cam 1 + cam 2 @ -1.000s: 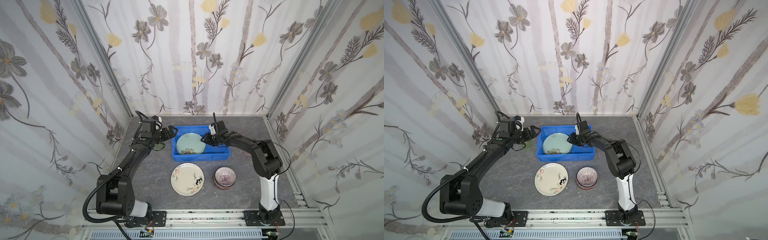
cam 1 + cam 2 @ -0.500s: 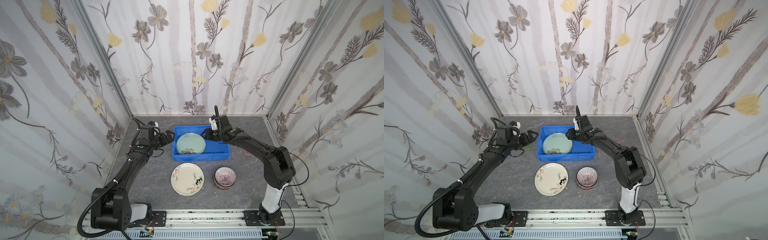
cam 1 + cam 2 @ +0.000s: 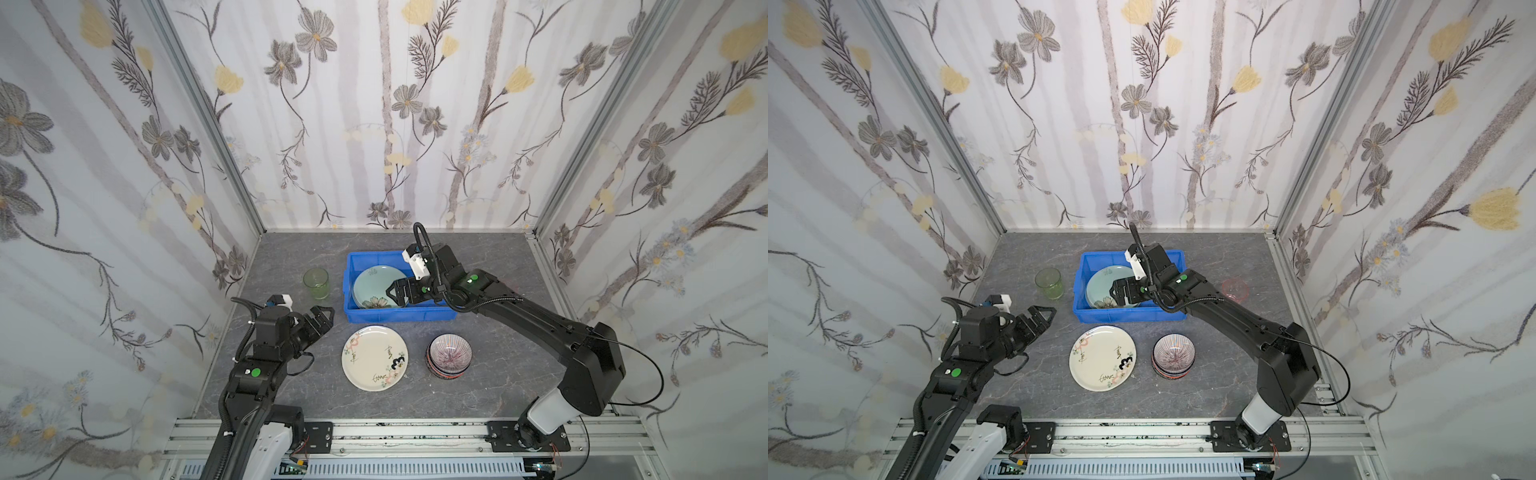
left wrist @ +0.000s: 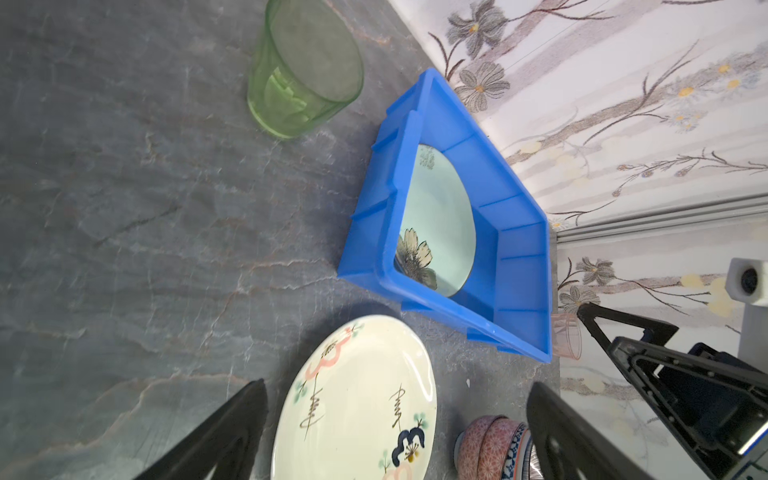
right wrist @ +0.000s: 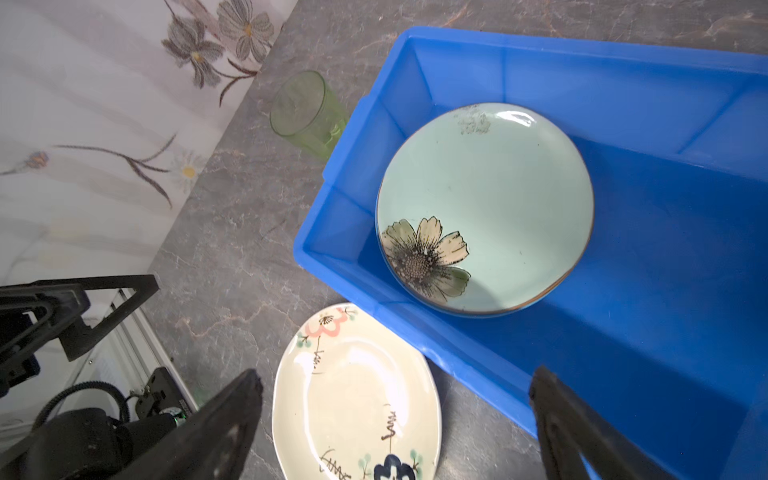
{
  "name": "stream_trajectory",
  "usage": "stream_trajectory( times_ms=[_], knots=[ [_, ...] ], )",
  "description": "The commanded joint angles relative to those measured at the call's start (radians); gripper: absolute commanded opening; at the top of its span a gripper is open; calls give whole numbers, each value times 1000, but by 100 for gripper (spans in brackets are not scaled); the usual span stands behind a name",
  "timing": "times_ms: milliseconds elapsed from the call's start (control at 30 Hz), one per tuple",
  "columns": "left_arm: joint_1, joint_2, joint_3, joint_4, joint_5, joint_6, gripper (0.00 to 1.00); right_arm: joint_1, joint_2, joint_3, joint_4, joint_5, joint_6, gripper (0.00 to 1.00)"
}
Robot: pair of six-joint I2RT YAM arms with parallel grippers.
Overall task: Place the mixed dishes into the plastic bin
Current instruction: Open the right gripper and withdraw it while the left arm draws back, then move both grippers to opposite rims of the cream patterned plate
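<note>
The right end effector (image 3: 392, 295) hangs over the plastic bin (image 3: 399, 318) with its jaws spread wide and nothing between them. In the right wrist view both fingers (image 5: 220, 428) frame bare space above the bin's near wall. Just beyond its fingertips the pale green flower plate (image 5: 486, 199) lies flat inside the bin, in the half nearer the left arm, while the other half of the blue floor is bare. The left end effector (image 3: 328, 319) is also fully open and empty. It is raised over the bench (image 3: 291, 249) off the bin's near left corner, well apart from every dish. From its wrist view the bin (image 4: 523, 291) and the flower plate (image 4: 440, 220) show beyond its dark fingers (image 4: 232, 432). In front of the bin, on the grey stone-patterned bench, sits the cream plate (image 3: 374, 357), close to the bin's front wall but not touching it. Beside the plate, toward the right arm, stands a stack of patterned bowls (image 3: 449, 353) with a radial-striped one on top. How many bowls are nested there I cannot tell. The green tumbler (image 3: 316, 283) stands upright just outside the bin's left wall. The pink tumbler (image 3: 1235, 289) stands on the far side of the right arm — outside the bin's right end, partly hidden by the arm. So one plate is in the bin — the rest of the dishes are on the bench around it.
</note>
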Motion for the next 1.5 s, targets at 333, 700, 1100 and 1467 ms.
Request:
stream_trajectory(
  times_ms=[333,700,1100,1467],
  knots=[
    [-81,-83,-81,-216,-63,-173,100,64,-61,-131,-5,-3,-41,100],
    [-152,-52,-141,-181,-39,-214,100,96,-11,-182,19,-5,-26,100],
    [-207,-22,-246,-17,27,-264,100,108,80,-150,2,-28,-18,98],
    [-263,85,-294,158,48,-292,100,110,146,-161,22,-73,-9,92]
  ],
)
